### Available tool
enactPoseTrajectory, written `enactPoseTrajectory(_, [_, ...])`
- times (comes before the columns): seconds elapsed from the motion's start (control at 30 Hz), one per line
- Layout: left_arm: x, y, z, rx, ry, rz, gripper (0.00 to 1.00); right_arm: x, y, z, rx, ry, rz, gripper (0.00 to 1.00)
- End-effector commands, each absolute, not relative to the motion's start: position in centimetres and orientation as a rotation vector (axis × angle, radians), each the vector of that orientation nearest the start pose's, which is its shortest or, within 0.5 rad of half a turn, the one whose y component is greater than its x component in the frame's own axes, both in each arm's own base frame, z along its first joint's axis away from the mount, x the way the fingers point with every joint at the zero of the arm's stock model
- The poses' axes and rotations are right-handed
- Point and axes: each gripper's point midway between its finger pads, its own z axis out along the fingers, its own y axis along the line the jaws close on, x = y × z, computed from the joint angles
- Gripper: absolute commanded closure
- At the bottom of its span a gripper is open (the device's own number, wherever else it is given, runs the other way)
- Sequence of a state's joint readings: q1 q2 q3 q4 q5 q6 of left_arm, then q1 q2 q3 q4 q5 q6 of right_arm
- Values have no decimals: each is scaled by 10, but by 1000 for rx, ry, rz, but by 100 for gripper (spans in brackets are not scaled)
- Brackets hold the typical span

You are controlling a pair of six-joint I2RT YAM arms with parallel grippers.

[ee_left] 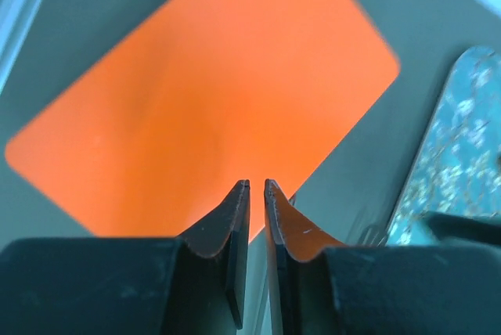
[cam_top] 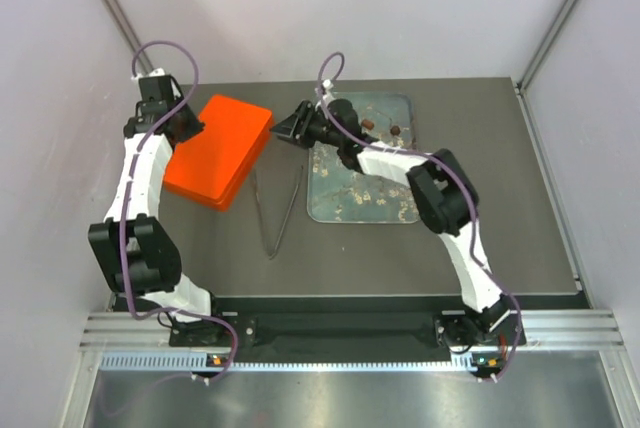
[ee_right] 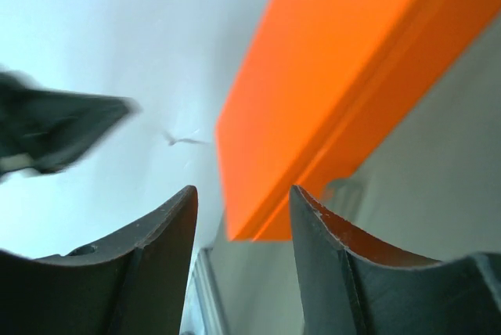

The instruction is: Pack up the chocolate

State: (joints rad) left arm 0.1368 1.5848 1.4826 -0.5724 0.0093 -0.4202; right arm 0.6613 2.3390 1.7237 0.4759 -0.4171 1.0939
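Note:
Two small dark brown chocolates (cam_top: 368, 125) (cam_top: 395, 131) lie at the far end of the glassy blossom-print tray (cam_top: 345, 198). A closed orange box (cam_top: 218, 151) lies left of the tray. My left gripper (cam_top: 192, 128) is at the box's far left edge; in the left wrist view it (ee_left: 256, 186) hangs above the orange lid (ee_left: 211, 92), its jaws almost together with nothing between them. My right gripper (cam_top: 284, 126) is open and empty between box and tray, pointing at the box. In the right wrist view it (ee_right: 243, 194) faces the box's side (ee_right: 337, 77).
Metal tongs (cam_top: 278, 210) lie on the dark table between the box and the tray, toward the near side. The tray's edge shows in the left wrist view (ee_left: 462, 147). White enclosure walls stand behind and at both sides.

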Motion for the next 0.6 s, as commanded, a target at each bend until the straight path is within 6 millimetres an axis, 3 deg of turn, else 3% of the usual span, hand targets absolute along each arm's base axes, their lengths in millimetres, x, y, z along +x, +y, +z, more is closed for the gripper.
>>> enactPoseTrajectory(0.0, [416,44,180,-689,2296,-113,83,415,457,292,-139,1732,1611,49])
enactPoseTrajectory(0.03, [407,46,161,-722,2337,-90,83,406,449,276,-141,1772,1585,49])
enactPoseTrajectory(0.07, [402,50,148,-765,2355,-57,84,399,444,278,-145,1768,1577,49])
enactPoseTrajectory(0.1, [400,51,138,-781,2363,-51,84,389,433,301,-159,1726,1582,49])
enactPoseTrajectory(0.13, [391,49,121,-798,2401,-49,85,380,428,285,-155,1763,1572,49])
enactPoseTrajectory(0.3, [373,46,85,-851,2465,-41,86,354,404,292,-193,1763,1546,49])
enactPoseTrajectory(0.4, [370,49,95,-848,2448,-16,86,344,395,293,-219,1765,1550,49])
enactPoseTrajectory(0.53, [380,43,135,-770,2371,-79,85,336,383,296,-240,1765,1540,49])
enactPoseTrajectory(0.57, [385,34,146,-714,2352,-148,85,335,382,298,-245,1762,1533,49])
